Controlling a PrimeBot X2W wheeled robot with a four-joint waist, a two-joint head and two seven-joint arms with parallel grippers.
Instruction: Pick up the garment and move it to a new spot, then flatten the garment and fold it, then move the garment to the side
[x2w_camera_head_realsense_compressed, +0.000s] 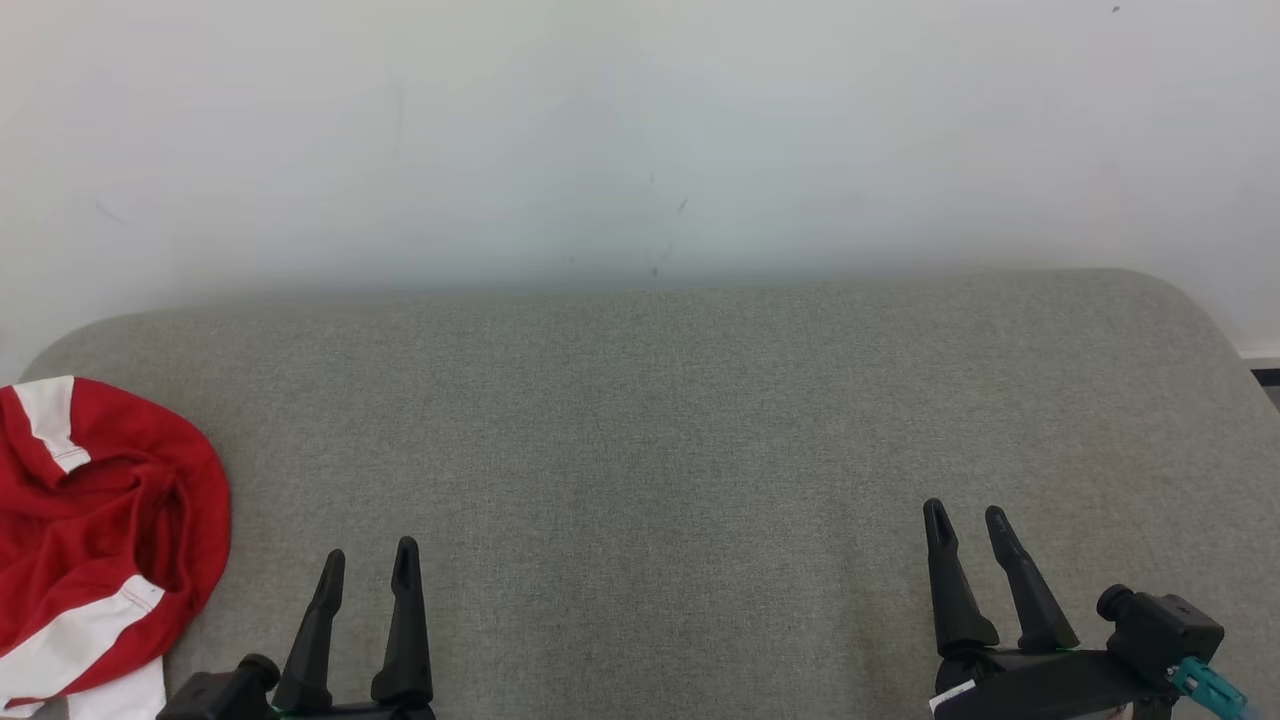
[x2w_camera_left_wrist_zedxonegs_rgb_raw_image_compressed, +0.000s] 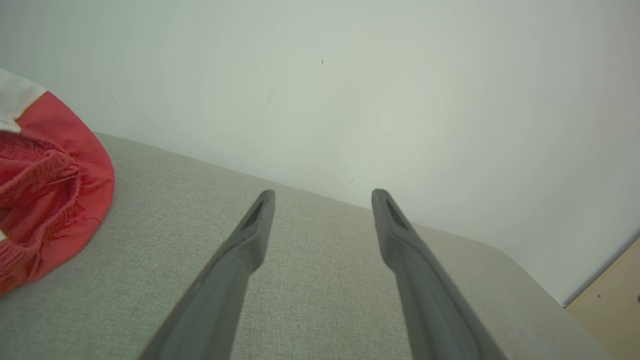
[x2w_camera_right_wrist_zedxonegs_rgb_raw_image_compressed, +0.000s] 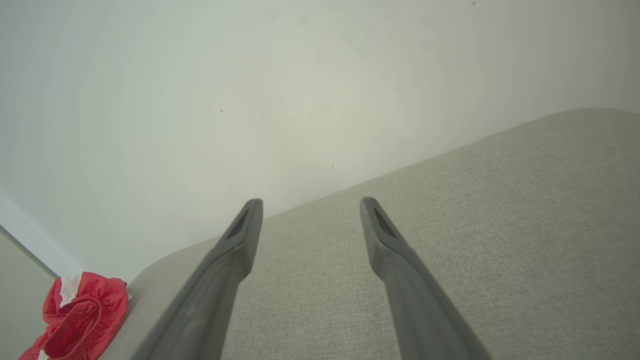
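A pale, faintly scuffed wall (x2w_camera_head_realsense_compressed: 640, 130) backs a grey woven cushion (x2w_camera_head_realsense_compressed: 640, 450). The red-and-white garment (x2w_camera_head_realsense_compressed: 100, 540) lies bunched at its left edge. The left gripper (x2w_camera_head_realsense_compressed: 371, 550) and the right gripper (x2w_camera_head_realsense_compressed: 965, 509) hover with fingers parted, holding nothing.

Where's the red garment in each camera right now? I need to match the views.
Head view: red garment at the lower left, on the grey cushion's left end.
Left wrist view: garment at the left edge.
Right wrist view: garment small, at the bottom left corner.
Shared landmark: the cushion's back edge against the white wall.
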